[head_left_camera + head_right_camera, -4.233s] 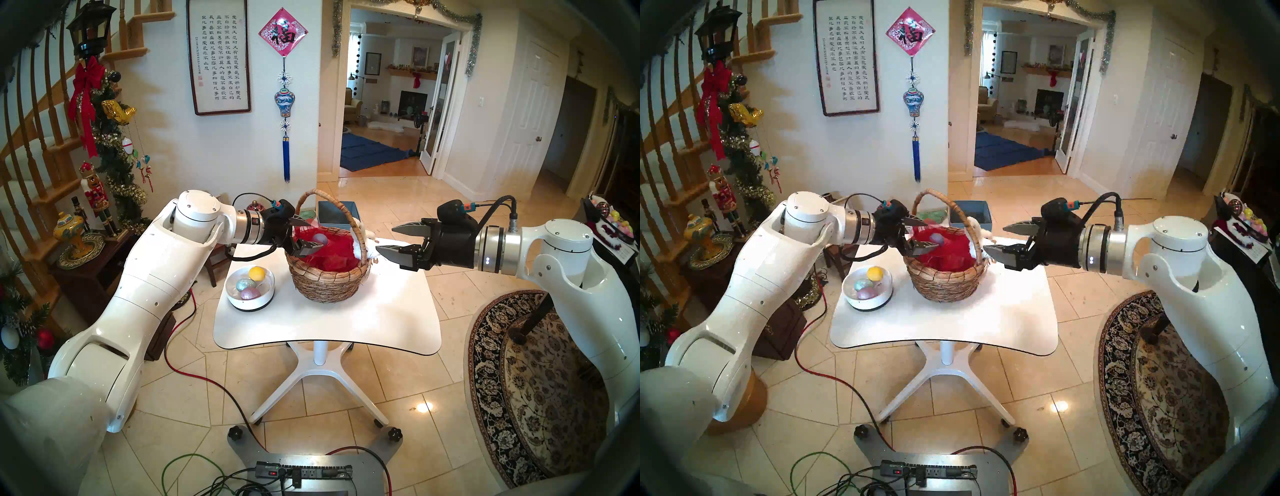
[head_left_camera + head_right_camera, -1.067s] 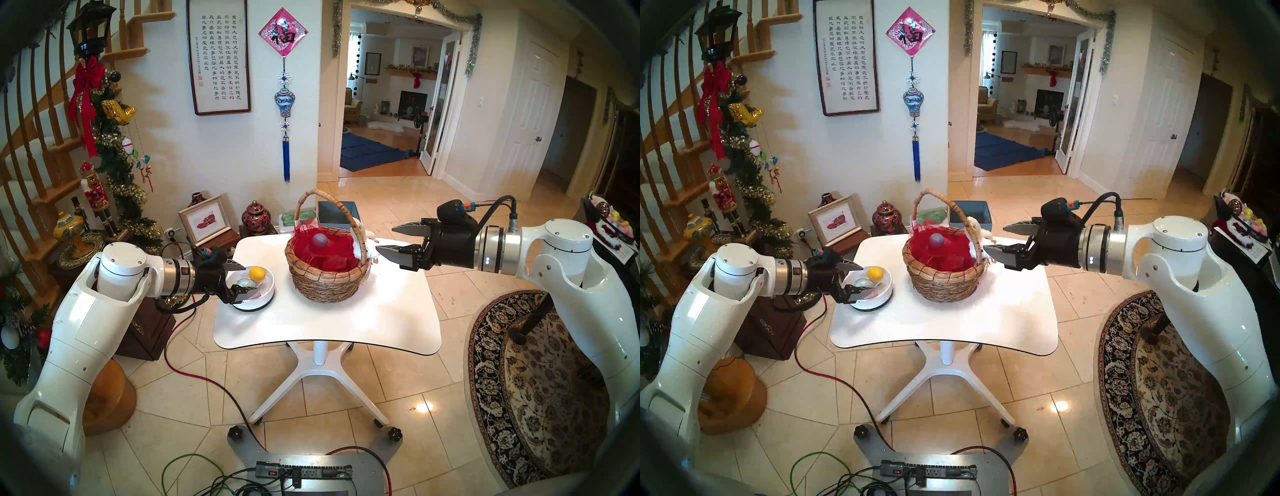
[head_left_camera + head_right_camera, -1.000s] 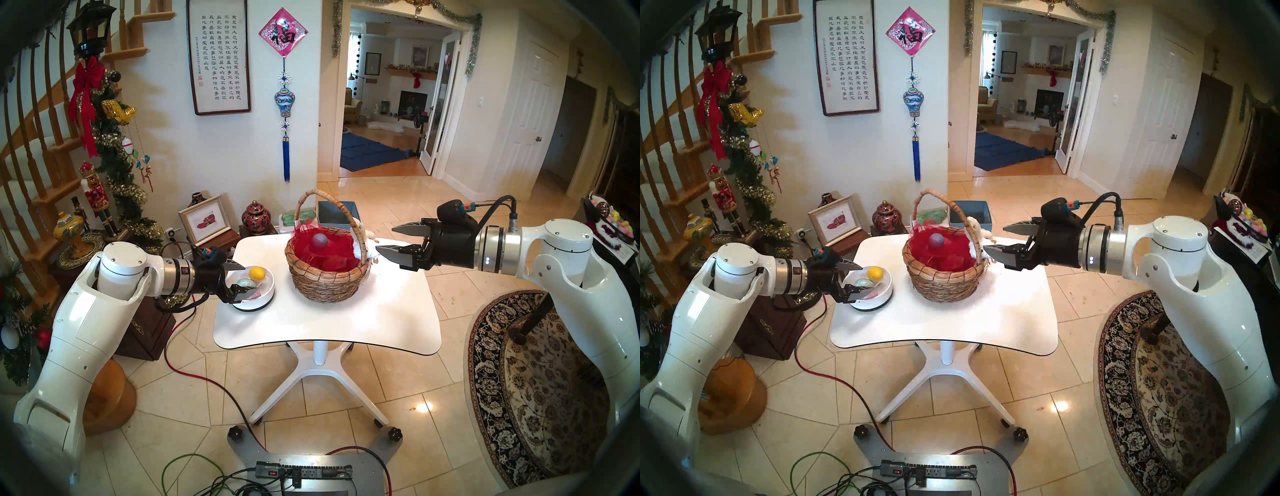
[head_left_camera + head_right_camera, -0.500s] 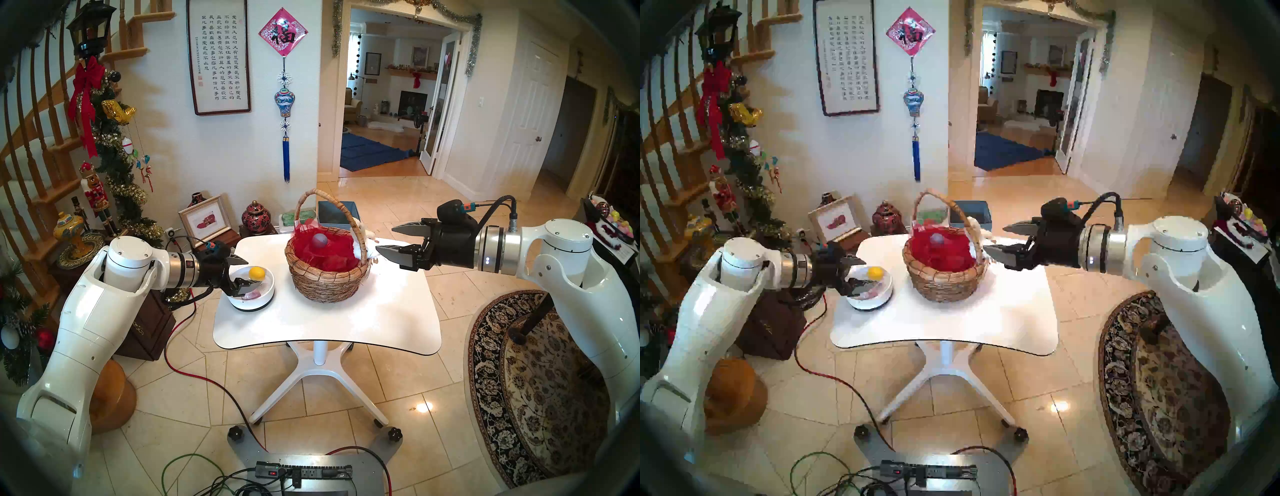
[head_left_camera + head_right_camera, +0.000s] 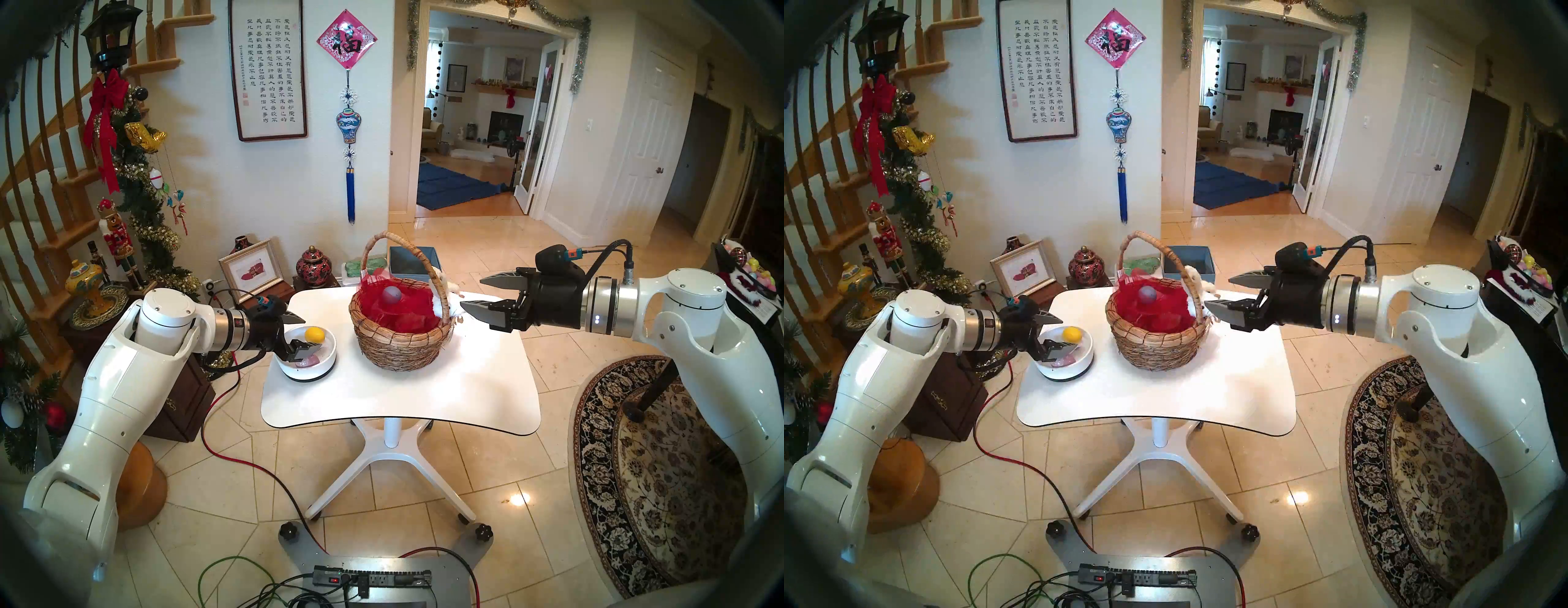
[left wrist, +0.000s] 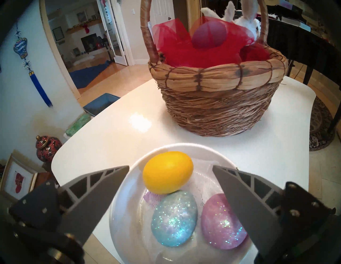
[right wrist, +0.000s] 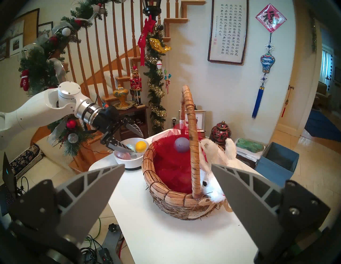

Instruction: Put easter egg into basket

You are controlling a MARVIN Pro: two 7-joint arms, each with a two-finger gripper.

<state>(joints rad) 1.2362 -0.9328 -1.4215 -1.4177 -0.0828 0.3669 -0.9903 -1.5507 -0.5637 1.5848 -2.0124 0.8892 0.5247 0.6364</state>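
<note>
Left tool (image 5: 304,333) wide open, empty, parked over the white bowl (image 5: 324,368) at the counter's (image 5: 399,399) left edge. One finger (image 5: 293,317) sits above the bowl's far-left rim, the other finger (image 5: 306,351) hangs low inside the bowl. Left wrist view: fingers straddle the bowl contents without touching any egg.

Bowl holds three eggs: yellow egg (image 6: 168,172) at the far side, glittery blue egg (image 6: 174,218) and glittery pink egg (image 6: 222,221) side by side nearer the wrist. Yellow one rests against the blue one. Something small and pale purple (image 6: 150,199) is tucked under them, can't tell what.

Basket (image 5: 401,346) stands upright mid-counter, right of the bowl and apart from it. Handle (image 5: 377,244) arches up over it, red mesh lining (image 5: 407,316) bunched inside. One purple egg (image 5: 391,296) already lies on the mesh, toward the far side. White plush bunny (image 7: 214,166) hangs on the rim at the handle's right foot.

Right tool (image 5: 477,293) also wide open and empty, held level in the air just right of the basket, tips near the bunny, not touching.

Grey-blue bin (image 5: 413,261) on the floor behind the counter.
</note>
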